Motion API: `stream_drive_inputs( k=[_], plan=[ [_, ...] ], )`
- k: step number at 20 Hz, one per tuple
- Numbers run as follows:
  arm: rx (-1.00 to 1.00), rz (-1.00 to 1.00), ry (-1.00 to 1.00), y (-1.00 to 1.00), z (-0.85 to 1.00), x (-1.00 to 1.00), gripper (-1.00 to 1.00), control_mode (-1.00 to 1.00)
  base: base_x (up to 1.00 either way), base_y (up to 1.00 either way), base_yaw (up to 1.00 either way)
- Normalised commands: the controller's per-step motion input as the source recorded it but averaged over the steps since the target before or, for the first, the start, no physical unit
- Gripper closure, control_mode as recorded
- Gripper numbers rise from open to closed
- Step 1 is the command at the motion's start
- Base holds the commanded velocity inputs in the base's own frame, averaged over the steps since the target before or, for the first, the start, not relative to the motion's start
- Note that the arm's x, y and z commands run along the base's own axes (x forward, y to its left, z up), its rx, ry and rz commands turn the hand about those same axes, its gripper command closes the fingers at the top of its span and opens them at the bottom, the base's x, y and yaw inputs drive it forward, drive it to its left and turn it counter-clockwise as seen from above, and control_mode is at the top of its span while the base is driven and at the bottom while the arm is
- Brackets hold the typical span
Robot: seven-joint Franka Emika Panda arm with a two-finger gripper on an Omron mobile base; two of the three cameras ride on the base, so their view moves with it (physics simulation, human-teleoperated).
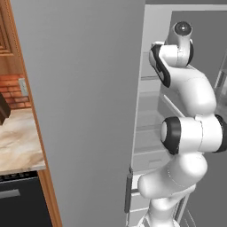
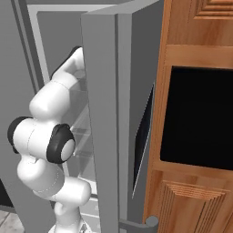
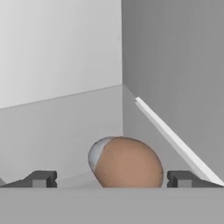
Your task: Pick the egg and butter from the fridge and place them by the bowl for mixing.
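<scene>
With its pincer [image 3: 112, 179] spread wide and holding nothing, the white arm reaches into the tall grey fridge [image 1: 88, 111], where the small brown-tan oval egg [image 3: 127, 162] lies between the fingertips at six o'clock. Closing gently about its middle looks wisest. The egg's underside is cut off, and its glass shelf is hard to make out.

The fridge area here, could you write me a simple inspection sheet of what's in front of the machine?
Surface: pale fridge shelf, bare around the egg.
Job's things: brown egg lies on the shelf, between the two fingertips; fridge door stands open.
Clutter: nothing seen.
Grippers: gripper open, one fingertip on each side of the egg, not closed on it.
Cables: nothing seen.
Surroundings: marble counter left of the fridge; wooden cabinet with a dark oven window on its right.
</scene>
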Motion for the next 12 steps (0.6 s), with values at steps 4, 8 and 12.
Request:
stream_drive_inputs(
  k=[4,8,12],
  plan=[
    [0.0,0.0,0.0,-0.05,-0.08,0.08,-1.0,-1.0,0.0,0.0,0.0],
    [0.0,0.0,0.0,-0.08,-0.06,0.07,-1.0,-1.0,0.0,0.0,0.0],
    [0.0,-0.01,0.01,-0.04,-0.06,0.09,-1.0,-1.0,0.0,0.0,0.0]
  ],
)
